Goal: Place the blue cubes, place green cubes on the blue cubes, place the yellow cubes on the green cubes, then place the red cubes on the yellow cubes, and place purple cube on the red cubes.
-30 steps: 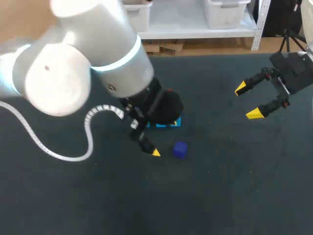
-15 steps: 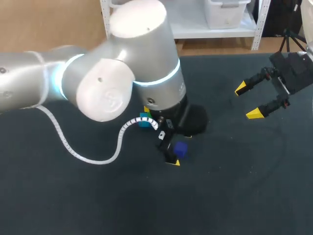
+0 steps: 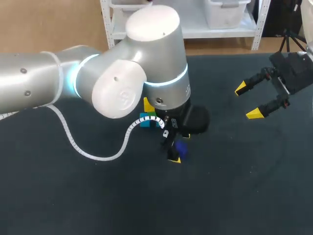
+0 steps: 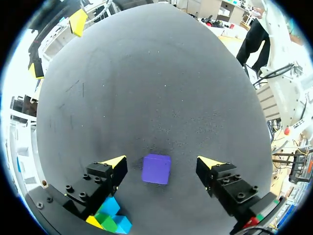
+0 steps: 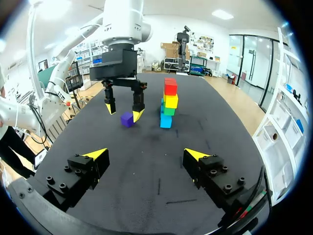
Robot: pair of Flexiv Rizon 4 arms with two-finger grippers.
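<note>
The purple cube (image 4: 156, 169) lies on the table squarely between the spread fingers of the left gripper (image 4: 162, 162), touching neither; the stack (image 5: 167, 105) stands just left of it; the right gripper (image 5: 145, 154) hangs open and empty, well apart at the right.

A dark, matte table (image 3: 234, 196) marked with faint scuffs fills the near ground. Past its far edge a white shelf unit (image 3: 195, 32) holds pale storage bins (image 3: 222, 13), standing on a light wood-toned floor (image 3: 49, 24). From the right wrist view, the room beyond the table has a white wall (image 5: 161, 27), a lit ceiling panel (image 5: 222, 13) and tall glass doors (image 5: 254, 58).
</note>
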